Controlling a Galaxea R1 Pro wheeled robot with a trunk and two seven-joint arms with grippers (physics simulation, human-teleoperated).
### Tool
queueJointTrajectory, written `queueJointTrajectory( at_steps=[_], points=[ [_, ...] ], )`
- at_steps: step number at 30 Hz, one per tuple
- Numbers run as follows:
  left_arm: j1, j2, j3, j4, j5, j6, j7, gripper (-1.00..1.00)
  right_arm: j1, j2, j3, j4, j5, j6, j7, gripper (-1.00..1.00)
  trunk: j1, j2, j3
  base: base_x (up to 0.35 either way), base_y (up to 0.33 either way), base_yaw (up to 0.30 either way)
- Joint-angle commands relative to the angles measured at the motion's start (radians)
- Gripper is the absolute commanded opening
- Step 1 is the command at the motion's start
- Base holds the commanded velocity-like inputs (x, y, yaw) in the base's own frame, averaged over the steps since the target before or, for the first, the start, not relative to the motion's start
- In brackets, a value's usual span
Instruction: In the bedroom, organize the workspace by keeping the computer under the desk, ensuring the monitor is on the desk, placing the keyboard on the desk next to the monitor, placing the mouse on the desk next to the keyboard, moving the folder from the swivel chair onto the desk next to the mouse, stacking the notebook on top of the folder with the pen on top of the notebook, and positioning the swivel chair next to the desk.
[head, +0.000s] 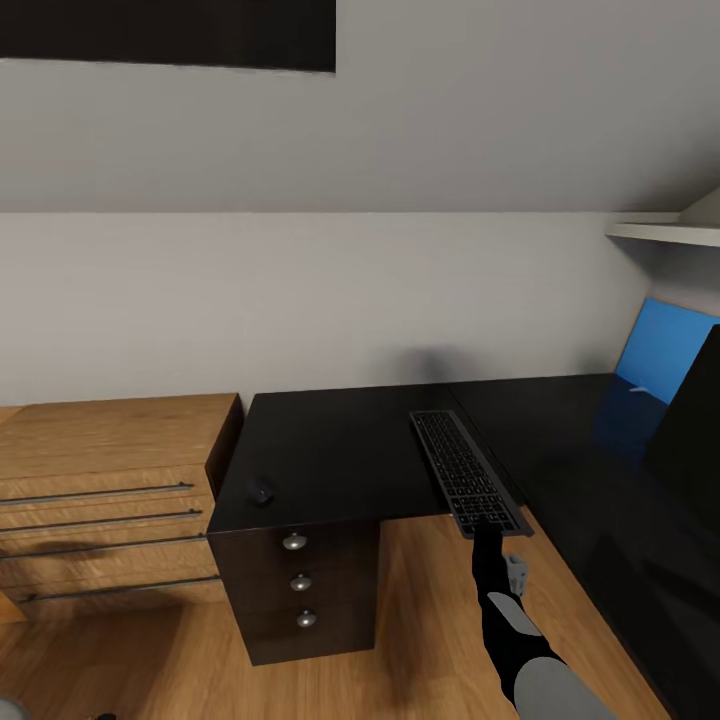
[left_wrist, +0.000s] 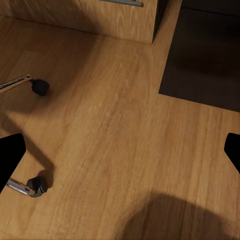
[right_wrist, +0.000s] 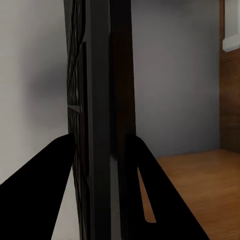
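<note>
The slim keyboard (head: 463, 468) with dark keys lies lengthwise over the black top of the desk (head: 340, 450), its near end sticking out past the desk's inner edge. My right gripper (head: 487, 540) is shut on that near end. In the right wrist view its fingers (right_wrist: 55, 170) clamp the keyboard's (right_wrist: 95, 100) thin edge. A small dark mouse (head: 260, 491) sits near the desk's front left corner. The black monitor (head: 690, 430) rises at the far right, before the blue back panel (head: 665, 345). My left gripper (left_wrist: 120, 152) is open over bare floor, beside casters of the swivel chair (left_wrist: 39, 86).
A light wooden drawer unit (head: 110, 490) stands against the desk's left side. Black drawers with silver knobs (head: 294, 541) sit under the desk's left end. A white shelf (head: 665, 232) juts from the wall at upper right. Wood floor (head: 420, 620) lies in the desk's inner corner.
</note>
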Motion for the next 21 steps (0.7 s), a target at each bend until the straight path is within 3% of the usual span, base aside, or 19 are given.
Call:
queueJointTrajectory(
  at_steps=[1,4,5,21],
  points=[
    [-0.001,0.0,0.001,0.0,0.001,-0.003,0.001,1.0,0.0,0.0,-0.003,0.004,-0.017,0.003,-0.019,-1.0,0.0,0.0,-0.001,0.0,0.0,0.0],
    [-0.001,0.0,0.002,0.0,0.001,-0.003,0.001,1.0,0.0,0.0,-0.003,0.004,-0.017,0.003,-0.019,-1.0,0.0,0.0,-0.001,0.0,0.0,0.0],
    [-0.001,0.0,0.002,0.0,0.001,-0.003,0.001,1.0,0.0,0.0,-0.003,0.004,-0.017,0.003,-0.019,1.0,0.0,0.0,-0.001,0.0,0.0,0.0],
    [-0.001,0.0,0.003,0.0,0.001,-0.003,0.0,1.0,0.0,0.0,-0.003,0.004,-0.017,0.003,-0.019,1.0,0.0,0.0,-0.001,0.0,0.0,0.0]
  ],
)
